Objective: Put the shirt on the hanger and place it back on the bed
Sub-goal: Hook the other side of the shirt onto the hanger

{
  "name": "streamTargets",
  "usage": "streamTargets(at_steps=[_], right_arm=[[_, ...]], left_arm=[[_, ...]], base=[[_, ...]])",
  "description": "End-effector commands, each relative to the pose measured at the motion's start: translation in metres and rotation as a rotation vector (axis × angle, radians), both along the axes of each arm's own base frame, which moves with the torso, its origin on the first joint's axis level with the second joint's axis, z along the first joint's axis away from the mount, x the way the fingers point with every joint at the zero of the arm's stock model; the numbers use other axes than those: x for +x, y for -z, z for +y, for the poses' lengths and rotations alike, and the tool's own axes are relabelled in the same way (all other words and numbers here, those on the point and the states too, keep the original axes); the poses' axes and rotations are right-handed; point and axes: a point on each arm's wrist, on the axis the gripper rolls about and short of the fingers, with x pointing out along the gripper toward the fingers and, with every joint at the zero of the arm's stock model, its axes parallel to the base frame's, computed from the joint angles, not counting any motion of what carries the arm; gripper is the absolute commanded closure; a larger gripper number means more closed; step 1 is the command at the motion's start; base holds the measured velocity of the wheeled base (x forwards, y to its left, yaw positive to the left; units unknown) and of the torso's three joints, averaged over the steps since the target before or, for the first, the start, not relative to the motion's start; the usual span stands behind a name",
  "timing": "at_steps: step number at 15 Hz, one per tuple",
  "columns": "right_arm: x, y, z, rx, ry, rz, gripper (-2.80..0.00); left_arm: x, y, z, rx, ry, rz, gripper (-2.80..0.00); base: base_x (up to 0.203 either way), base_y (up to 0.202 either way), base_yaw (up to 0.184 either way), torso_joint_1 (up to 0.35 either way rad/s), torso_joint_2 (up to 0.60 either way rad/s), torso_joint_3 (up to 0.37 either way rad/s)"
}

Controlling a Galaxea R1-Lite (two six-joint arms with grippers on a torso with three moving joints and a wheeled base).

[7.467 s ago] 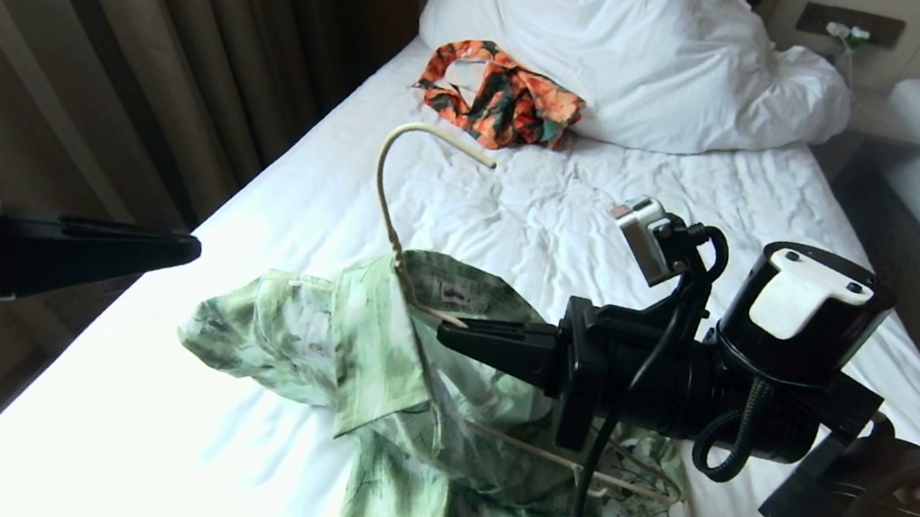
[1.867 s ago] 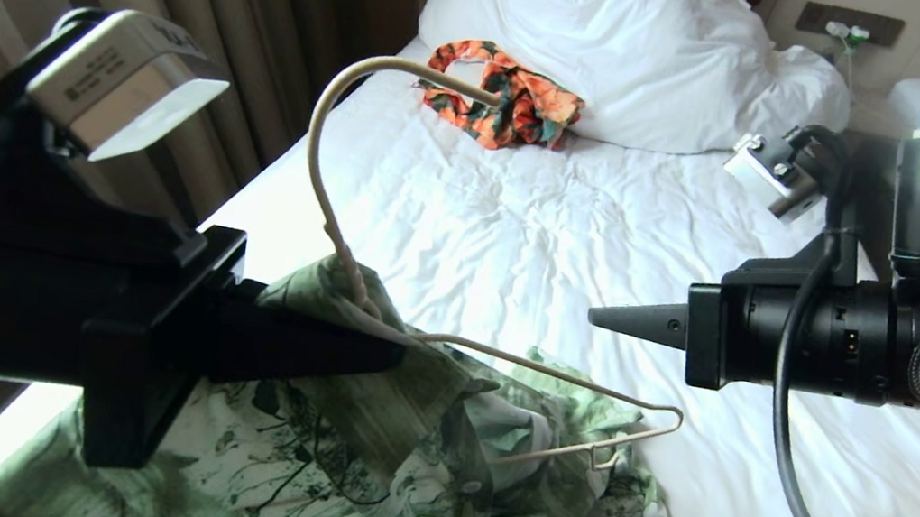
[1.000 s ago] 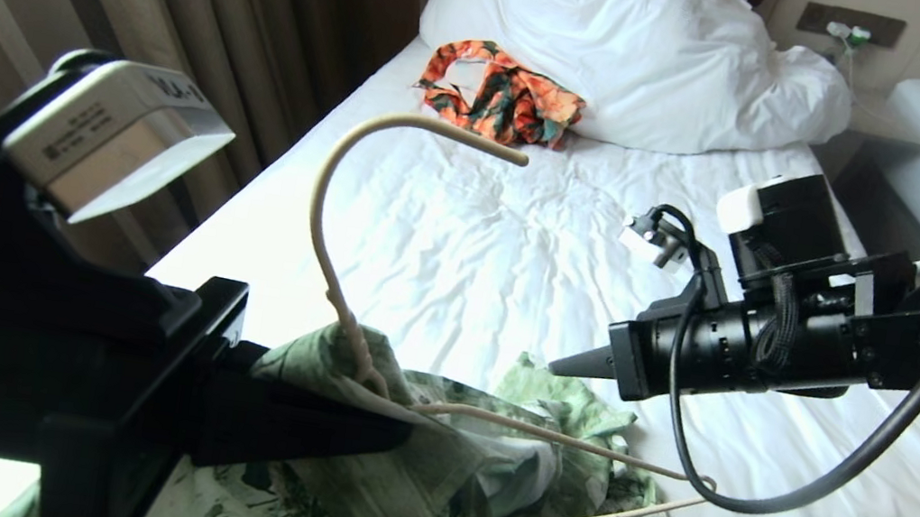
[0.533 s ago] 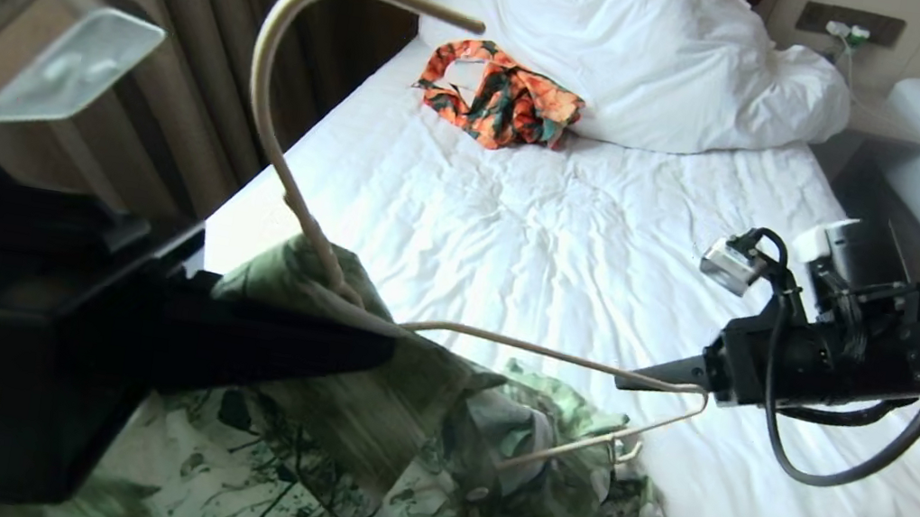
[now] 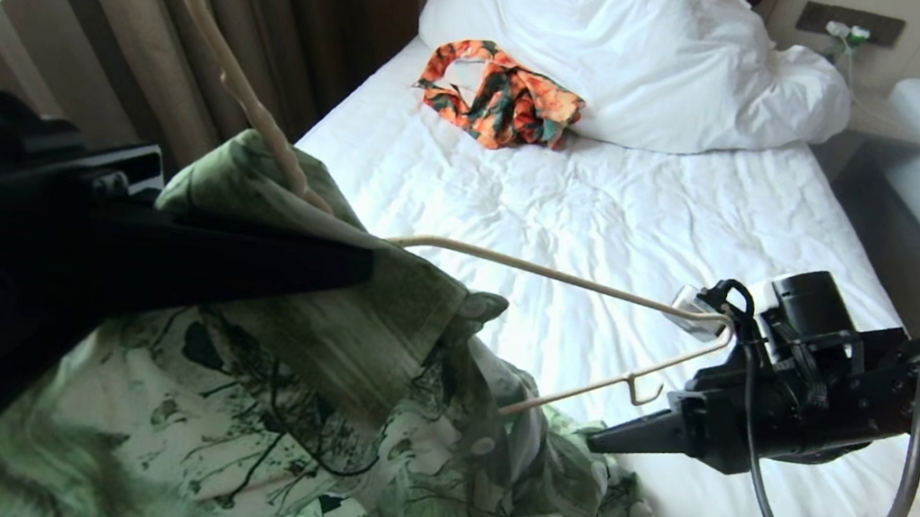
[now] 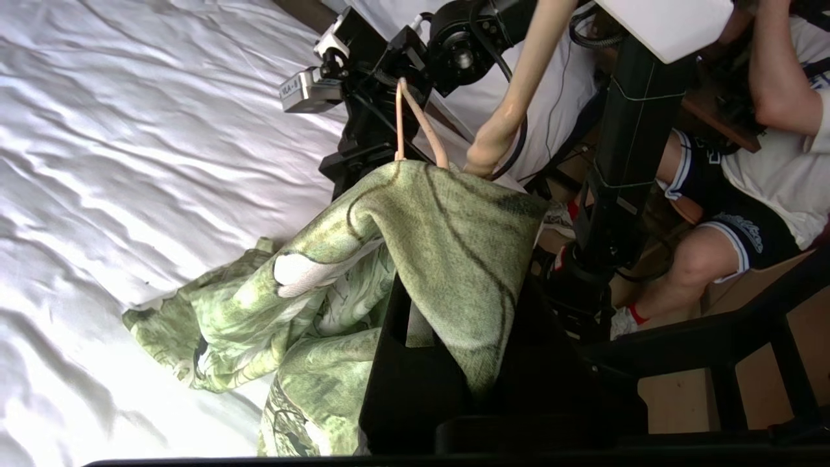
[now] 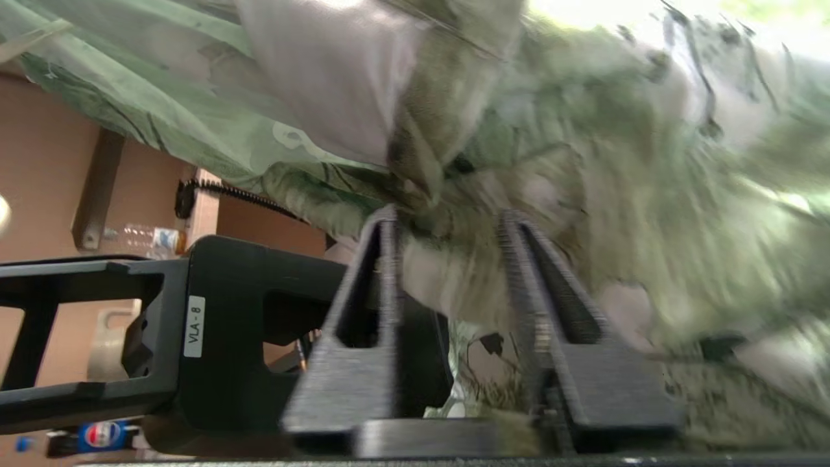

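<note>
— Since half a second ago, what has moved?

— Up went my left gripper [image 5: 332,262], and the hanger [image 5: 566,279] with it: the hook now runs out of the top of the head view, where before its curve showed whole. My right gripper [image 5: 602,439] has dropped from the hanger's far corner to a spot below it, beside the cloth.

— What is the left one holding?

— It is clamped narrow on the shirt [image 5: 362,426] where the fabric drapes over the hanger's near shoulder, just under the twisted neck. From the left wrist view the shirt [image 6: 447,240] folds over my fingers, so I cannot tell for sure whether the wire itself is in the pinch.

— And the right?

— Its fingers [image 7: 363,311] stand partly apart, with green cloth bunched in front of them and between their tips. That view is smeared, so whether they touch the cloth I can't say.

— Where does the shirt lie?

— Its upper part hangs lifted from my left gripper; the rest trails down onto the white sheet of the bed [image 5: 597,197]. An orange-and-teal garment [image 5: 497,100] lies well apart, near the pillow [image 5: 639,39]. A seated person [image 6: 752,168] shows in the left wrist view.
</note>
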Motion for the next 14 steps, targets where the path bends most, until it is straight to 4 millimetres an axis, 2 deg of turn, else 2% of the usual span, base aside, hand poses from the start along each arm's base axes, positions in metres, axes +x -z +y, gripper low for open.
streamTargets(at_steps=[1,5,14], right_arm=[[-0.002,0.003,0.007,0.007,-0.027,-0.006,-2.8],[0.007,0.019,0.019,0.043,-0.049,-0.094,-2.8],[0.007,0.015,0.041,0.095,-0.07,-0.104,-2.8]], left_arm=[[0.005,0.003,-0.005,0.012,0.004,0.015,0.0],[0.006,0.003,-0.005,0.014,-0.005,0.013,0.0],[0.01,0.007,-0.01,0.034,-0.037,0.025,0.0]], base=[[0.0,0.0,0.0,0.0,0.0,0.0],[0.0,0.0,0.0,0.0,0.0,0.0],[0.0,0.0,0.0,0.0,0.0,0.0]])
